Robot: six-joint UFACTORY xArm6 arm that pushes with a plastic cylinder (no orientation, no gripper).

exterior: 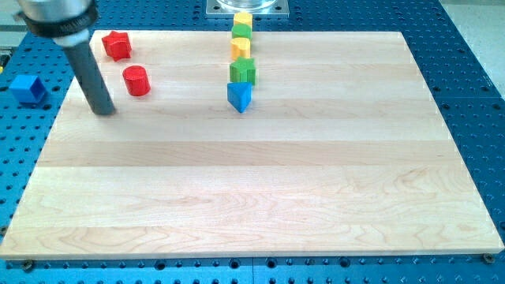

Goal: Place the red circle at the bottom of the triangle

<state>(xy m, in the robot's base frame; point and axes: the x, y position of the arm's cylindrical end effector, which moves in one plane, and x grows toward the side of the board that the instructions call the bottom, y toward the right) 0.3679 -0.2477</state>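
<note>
a straight dark grey rod, matte, widening above into a thicker black-and-silver collar; my tip [104, 111] is blunt.

At the far edge of the board you'll find the yellow block [242, 20] and the green block [241, 32] in front of it too small and crowded for their shapes to be told. The metal plate [247, 6] beyond them is cut off by the top edge, as is the rod's upper housing [57, 16] far left.
</note>
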